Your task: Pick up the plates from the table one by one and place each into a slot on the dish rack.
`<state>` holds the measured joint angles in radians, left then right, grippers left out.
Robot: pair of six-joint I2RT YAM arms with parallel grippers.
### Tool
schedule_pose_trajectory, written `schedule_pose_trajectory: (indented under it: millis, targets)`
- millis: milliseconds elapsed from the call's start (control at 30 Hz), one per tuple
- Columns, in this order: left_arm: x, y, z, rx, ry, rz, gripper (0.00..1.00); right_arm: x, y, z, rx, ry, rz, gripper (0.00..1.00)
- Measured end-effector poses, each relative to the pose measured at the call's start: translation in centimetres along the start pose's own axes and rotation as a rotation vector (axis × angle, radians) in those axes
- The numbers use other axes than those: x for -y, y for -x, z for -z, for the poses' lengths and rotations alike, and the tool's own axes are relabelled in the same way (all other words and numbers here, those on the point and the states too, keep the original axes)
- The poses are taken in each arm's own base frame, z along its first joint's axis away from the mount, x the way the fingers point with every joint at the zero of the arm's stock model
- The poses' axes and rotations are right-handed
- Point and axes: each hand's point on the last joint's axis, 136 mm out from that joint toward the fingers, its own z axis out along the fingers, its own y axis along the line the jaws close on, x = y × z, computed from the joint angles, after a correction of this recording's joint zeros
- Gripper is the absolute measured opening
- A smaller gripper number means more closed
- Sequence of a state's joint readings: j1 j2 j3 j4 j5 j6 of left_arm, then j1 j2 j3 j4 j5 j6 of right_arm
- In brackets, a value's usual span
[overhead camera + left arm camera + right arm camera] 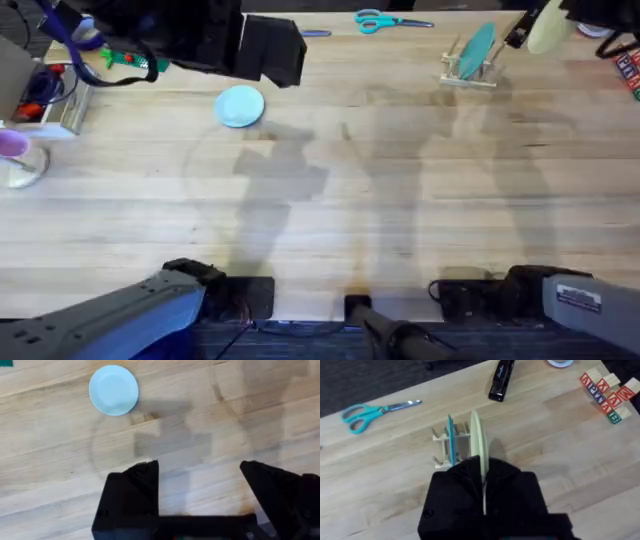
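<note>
One light blue plate [240, 106] [113, 390] lies flat on the table [350, 200]. High above it and a little to the side hangs my left gripper [272, 52] [200, 485], open with nothing between its fingers. The dish rack [470, 72] [440, 447] stands at the back right. A blue plate [476, 50] [451, 440] stands on edge in one of its slots. My right gripper [522, 32] [482, 485] is shut on the pale yellow-cream plate [548, 28] [478, 440]. It holds that plate on edge above the rack, beside the blue plate.
Teal scissors [385, 20] [365, 410] and a black stapler [501, 380] lie behind the rack. Letter blocks [607, 395] sit to the rack's right. A clear cup with a pink rim [15, 150] and a box of small items [45, 95] stand at the left edge.
</note>
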<state>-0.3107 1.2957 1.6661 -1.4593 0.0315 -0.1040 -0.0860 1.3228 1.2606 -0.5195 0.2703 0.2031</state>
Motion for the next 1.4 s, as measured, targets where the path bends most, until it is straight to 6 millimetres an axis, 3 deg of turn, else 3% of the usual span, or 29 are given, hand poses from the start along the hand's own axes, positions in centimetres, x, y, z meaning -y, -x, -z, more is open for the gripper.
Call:
schedule_pose_trajectory:
  millis: [467, 1400]
  targets:
    - [0.0, 0.0, 0.0, 0.0, 0.0, 0.0, 0.994, -0.9, 0.0, -4.0, -0.002, -0.003, -0.002, 0.03]
    - [0.0, 0.0, 0.0, 0.0, 0.0, 0.0, 0.994, -1.8, -0.7, -8.1, -0.014, -0.006, 0.001, 0.029]
